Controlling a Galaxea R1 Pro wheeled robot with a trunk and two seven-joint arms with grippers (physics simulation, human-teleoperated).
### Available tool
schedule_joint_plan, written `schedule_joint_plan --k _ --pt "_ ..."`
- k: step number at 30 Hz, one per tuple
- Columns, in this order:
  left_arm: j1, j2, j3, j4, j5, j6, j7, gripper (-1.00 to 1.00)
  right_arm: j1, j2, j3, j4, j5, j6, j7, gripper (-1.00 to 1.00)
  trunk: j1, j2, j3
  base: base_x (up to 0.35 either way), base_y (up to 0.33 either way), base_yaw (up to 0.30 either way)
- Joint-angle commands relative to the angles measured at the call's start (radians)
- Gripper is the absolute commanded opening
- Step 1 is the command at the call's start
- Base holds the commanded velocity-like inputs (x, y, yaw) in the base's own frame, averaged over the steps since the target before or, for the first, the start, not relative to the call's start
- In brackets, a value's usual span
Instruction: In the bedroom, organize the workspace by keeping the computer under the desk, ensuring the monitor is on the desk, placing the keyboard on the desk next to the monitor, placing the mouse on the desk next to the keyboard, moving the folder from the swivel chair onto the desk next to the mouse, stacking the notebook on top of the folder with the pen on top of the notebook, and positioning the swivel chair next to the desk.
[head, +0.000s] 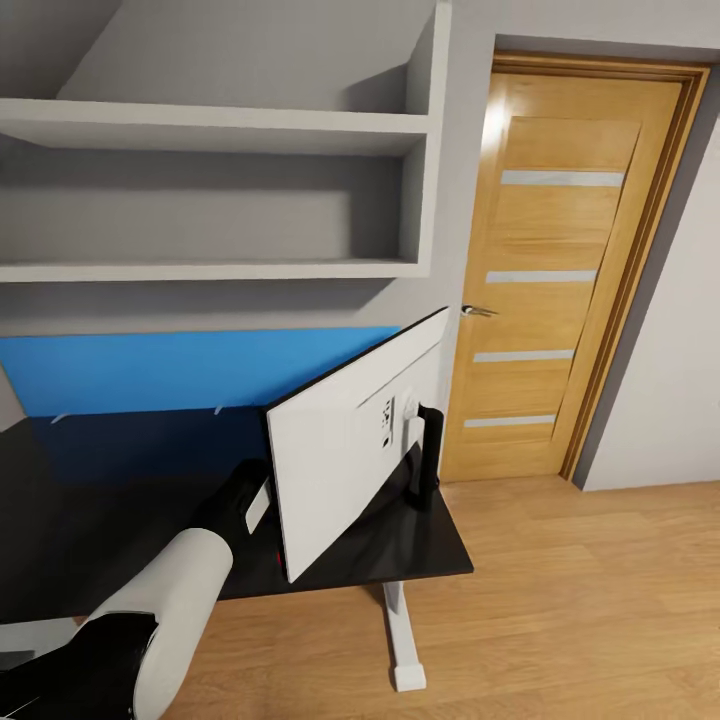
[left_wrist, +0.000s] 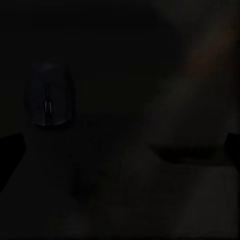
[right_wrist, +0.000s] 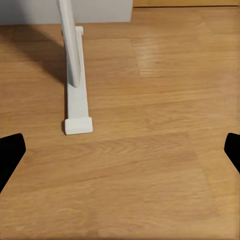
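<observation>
Monitor (head: 345, 440) is standing on the desk (head: 120, 480) at its right end, white back facing the cam, black stem (head: 428, 455) showing at its right side, screen tilting and angled toward the far blue back panel (head: 190, 368). Going left to right in head view: the left arm (head: 165, 610), white w/ black wrist, is reaching over the black desktop, its gripper end going behind the monitor's near-left edge, so fingers aren't showing there. Left wrist view is v. dark; a mouse (left_wrist: 50, 96) is lying on the dark surface, faintly visible, and the two finger tips (left_wrist: 11, 150) are sitting at opposite edges w/ a wide gap, nothing between them — left gripper spread wide. Grey wall shelves (head: 220, 200) are hanging above the desk. White pedestal leg (head: 400, 640) is standing on the wood floor (head: 580, 600) under the desk's right end. Right of that, a wooden door (head: 560, 280) w/ pale glass strips and a metal handle is closed. Right wrist view is looking down at the floor w/ the desk's white leg and foot (right_wrist: 77, 100); right gripper (right_wrist: 120, 150) fingers are at both edges, wide apart, holding nothing.
</observation>
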Motion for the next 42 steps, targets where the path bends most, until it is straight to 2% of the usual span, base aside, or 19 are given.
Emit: schedule_joint_plan --k 1,15,24,31,42 --pt "0.0 -0.001 0.003 -0.001 0.009 0.004 0.007 1.0 -0.001 0.0 0.007 0.002 -0.003 -0.004 -0.005 1.0 0.0 -0.001 -0.001 -0.01 -0.011 0.0" --pt "0.0 0.003 0.003 -0.001 0.006 0.004 0.008 1.0 -0.001 0.0 0.007 0.002 -0.003 -0.004 -0.005 1.0 0.0 -0.001 -0.001 -0.002 -0.002 0.0" --pt "0.0 0.051 0.005 -0.002 0.006 0.0 0.011 1.0 -0.001 0.0 0.007 0.002 -0.003 -0.004 -0.005 1.0 0.0 -0.001 -0.001 0.0 0.0 0.0" --pt "0.0 0.075 0.004 -0.002 0.005 -0.001 0.015 1.0 -0.001 0.0 0.006 0.002 -0.003 -0.004 -0.006 1.0 0.0 -0.001 -0.001 0.0 0.0 0.0" --pt "0.0 0.082 0.003 -0.001 0.005 -0.002 0.02 1.0 -0.001 0.001 0.007 0.002 -0.003 -0.003 -0.008 1.0 0.0 -0.001 -0.007 0.0 0.0 0.128"
